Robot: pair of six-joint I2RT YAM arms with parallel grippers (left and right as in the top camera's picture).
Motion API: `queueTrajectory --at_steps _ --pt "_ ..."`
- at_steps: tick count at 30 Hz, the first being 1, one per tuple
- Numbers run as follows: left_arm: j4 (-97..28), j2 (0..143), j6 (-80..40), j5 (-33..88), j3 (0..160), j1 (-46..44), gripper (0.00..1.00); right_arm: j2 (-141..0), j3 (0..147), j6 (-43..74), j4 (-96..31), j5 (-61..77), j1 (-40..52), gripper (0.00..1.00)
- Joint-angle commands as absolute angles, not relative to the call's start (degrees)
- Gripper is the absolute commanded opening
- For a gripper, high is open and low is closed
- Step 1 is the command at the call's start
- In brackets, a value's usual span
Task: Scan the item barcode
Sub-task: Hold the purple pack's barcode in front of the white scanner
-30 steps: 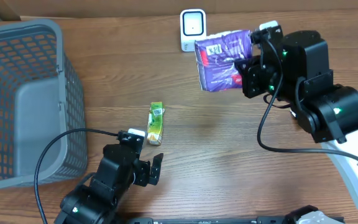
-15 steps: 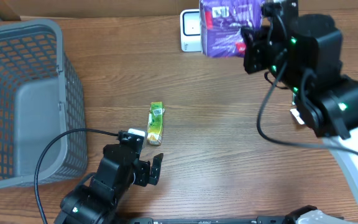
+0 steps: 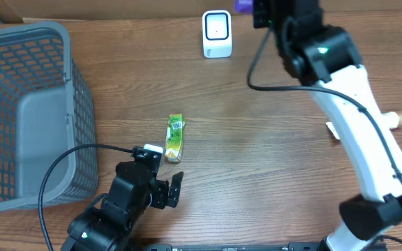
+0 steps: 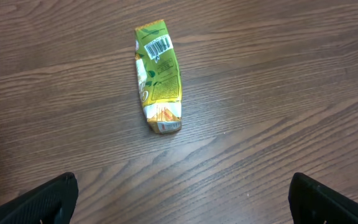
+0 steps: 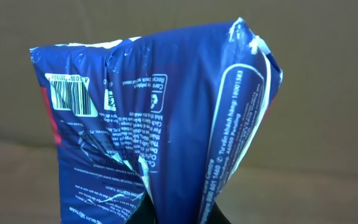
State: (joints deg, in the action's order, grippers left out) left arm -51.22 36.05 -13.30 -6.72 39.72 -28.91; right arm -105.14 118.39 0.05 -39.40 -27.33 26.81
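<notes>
Setting: mock shop checkout on a robot test bench.

Evidence:
- White barcode scanner (image 3: 216, 33) stands at the far edge of a wood-grain table (image 3: 271, 181).
- Grey mesh shopping basket (image 3: 26, 111) sits well left of the scanner.
- Green packet (image 4: 157, 81) with a printed barcode lies on the near side of the scanner; purple packet (image 5: 160, 118) is also barcoded.
- Tan cardboard-like backdrop (image 3: 117, 8) stands behind the scanner.
- Cabled left arm (image 3: 121, 206) and right arm (image 3: 351, 97) stand at the table.

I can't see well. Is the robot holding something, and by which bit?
The right end effector pinches the blue packet by one crumpled edge; the left end effector is open, holding nothing.
</notes>
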Motion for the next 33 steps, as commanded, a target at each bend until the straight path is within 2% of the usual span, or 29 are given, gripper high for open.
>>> queueTrajectory --at_steps 1,7,19,27,33 --pt "-51.1 36.1 -12.4 -7.5 39.5 -29.4 1.0 -109.4 120.4 -9.6 -35.8 -42.8 29.8 0.04" --pt "-51.1 36.1 -12.4 -7.5 39.5 -29.4 1.0 -118.4 120.3 -21.8 -24.4 -55.3 32.2 0.04" --pt "-51.2 36.1 -12.4 -7.5 39.5 -29.4 1.0 -131.8 120.3 -55.7 -11.0 -53.9 32.2 0.04" --pt "-51.2 36.1 -12.4 -7.5 39.5 -29.4 1.0 -136.9 120.2 -64.8 0.9 -50.8 32.2 0.04" --pt "-51.1 36.1 -12.4 -7.5 39.5 -29.4 1.0 -138.2 120.1 -67.5 4.1 -48.1 31.7 0.04"
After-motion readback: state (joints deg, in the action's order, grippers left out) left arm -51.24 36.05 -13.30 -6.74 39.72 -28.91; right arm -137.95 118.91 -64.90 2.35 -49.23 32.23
